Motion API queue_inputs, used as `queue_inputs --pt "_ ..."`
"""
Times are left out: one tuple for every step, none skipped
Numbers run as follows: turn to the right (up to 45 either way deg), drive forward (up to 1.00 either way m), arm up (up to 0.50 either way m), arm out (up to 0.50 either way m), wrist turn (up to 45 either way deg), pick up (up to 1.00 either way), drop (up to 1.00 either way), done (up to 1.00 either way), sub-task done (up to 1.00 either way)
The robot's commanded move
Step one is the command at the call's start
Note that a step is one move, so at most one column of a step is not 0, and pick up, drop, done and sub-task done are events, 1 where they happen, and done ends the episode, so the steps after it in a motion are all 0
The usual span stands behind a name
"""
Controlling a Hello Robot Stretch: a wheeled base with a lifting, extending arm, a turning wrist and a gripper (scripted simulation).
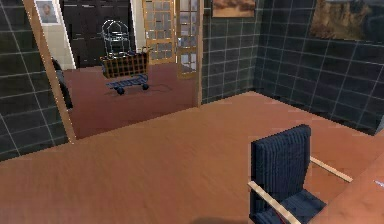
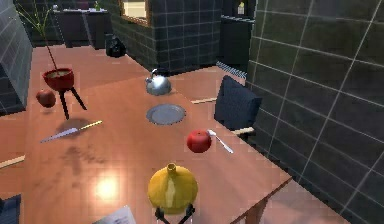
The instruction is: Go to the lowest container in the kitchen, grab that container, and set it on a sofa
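A yellow round-bellied vase (image 2: pixel 172 187) is held between the gripper's dark fingers at the near edge of the brown table (image 2: pixel 120 150) in the arm side view. Farther out on the table are a grey plate (image 2: pixel 166 114), a silver kettle (image 2: pixel 157 84) and a red apple (image 2: pixel 199 141) with a fork (image 2: pixel 222 143) beside it. At the left a red pot (image 2: pixel 60 78) with a thin green stem sits on a dark tripod. A small red round thing (image 2: pixel 45 98) lies next to it. A knife (image 2: pixel 65 132) lies nearer.
In the forward view the brown floor (image 1: pixel 150 160) spreads ahead, with a dark blue chair (image 1: pixel 285 180) at its right. A doorway beyond it shows a wheeled basket cart (image 1: pixel 125 68). Dark tiled walls (image 1: pixel 310 60) close in the right. Another blue chair (image 2: pixel 236 102) stands at the table's far side.
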Motion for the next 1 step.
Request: queue_inputs --pt "0.0 0.00 0.10 0.00 0.0 0.00 0.00 0.00 0.00"
